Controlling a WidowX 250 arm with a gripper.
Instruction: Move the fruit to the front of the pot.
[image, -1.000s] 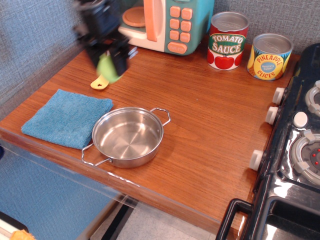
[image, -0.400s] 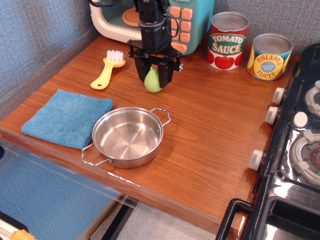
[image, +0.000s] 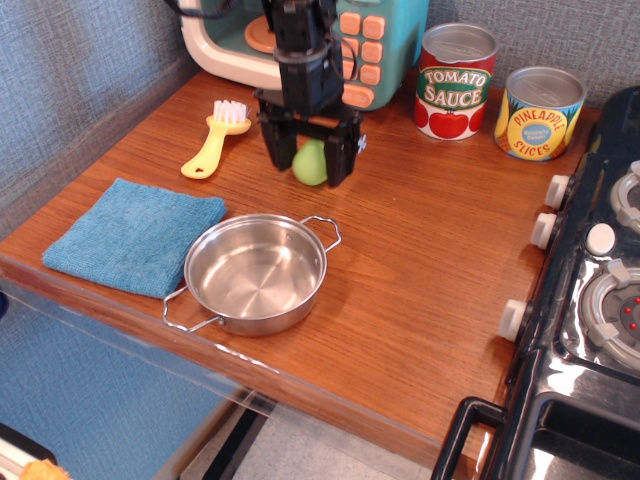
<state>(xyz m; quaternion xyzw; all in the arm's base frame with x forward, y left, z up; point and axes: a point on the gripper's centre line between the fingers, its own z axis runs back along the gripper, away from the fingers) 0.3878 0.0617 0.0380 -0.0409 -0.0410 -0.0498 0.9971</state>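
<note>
The light-green fruit (image: 311, 164) lies on the wooden counter, beyond the pot's far rim. My black gripper (image: 308, 160) hangs straight over it. Its two fingers (image: 273, 148) stand spread on either side of the fruit, with gaps showing, so it is open. The shiny steel pot (image: 256, 273) with two wire loop handles stands empty near the counter's front edge, to the front and a little left of the fruit.
A yellow brush (image: 213, 143) lies left of the gripper. A blue cloth (image: 135, 235) lies left of the pot. A toy microwave (image: 350, 40) stands behind the arm, with a tomato sauce can (image: 455, 82) and a pineapple can (image: 539, 113) at the back right. A black stove (image: 600, 290) borders the right side.
The gripper carried the fruit from above the brush rightward to behind the pot, came down, and its fingers have spread apart. The fruit now rests on the counter.
</note>
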